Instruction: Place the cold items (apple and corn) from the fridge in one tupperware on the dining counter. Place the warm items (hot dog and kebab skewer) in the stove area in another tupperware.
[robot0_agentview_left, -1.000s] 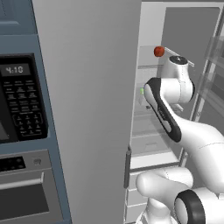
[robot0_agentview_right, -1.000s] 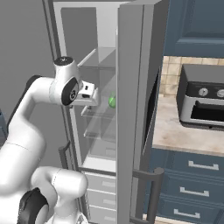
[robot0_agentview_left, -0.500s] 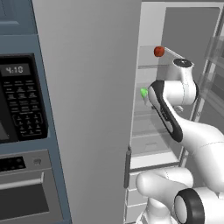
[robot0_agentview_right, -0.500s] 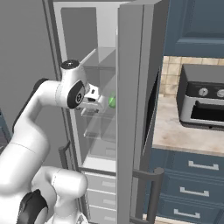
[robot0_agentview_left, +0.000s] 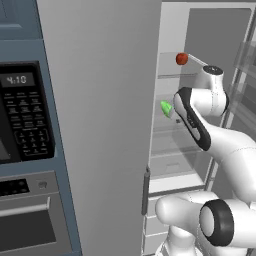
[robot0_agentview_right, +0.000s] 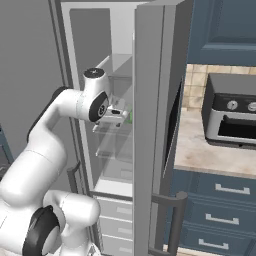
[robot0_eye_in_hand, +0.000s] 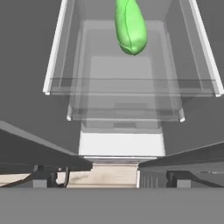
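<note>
A green corn (robot0_eye_in_hand: 130, 26) lies on a glass fridge shelf, dead ahead in the hand view and apart from the hand. It shows as a green tip (robot0_agentview_left: 166, 107) left of my forearm and as a green sliver (robot0_agentview_right: 129, 116) beside the hand. A red apple (robot0_agentview_left: 181, 59) sits on the shelf above, up and left of my wrist. My gripper (robot0_agentview_right: 121, 118) reaches into the fridge at the corn's shelf, open, with nothing between its fingers.
The open right fridge door flanks the arm closely. Glass shelves and clear bins (robot0_eye_in_hand: 127, 96) stack below the corn. A black microwave (robot0_agentview_left: 22, 115) is at the left; a toaster oven (robot0_agentview_right: 232, 117) stands on the counter (robot0_agentview_right: 200, 150) at the right.
The wrist has edged a little further into the fridge at about the same height and the hand has turned in toward the corn. Corn and apple have stayed put.
</note>
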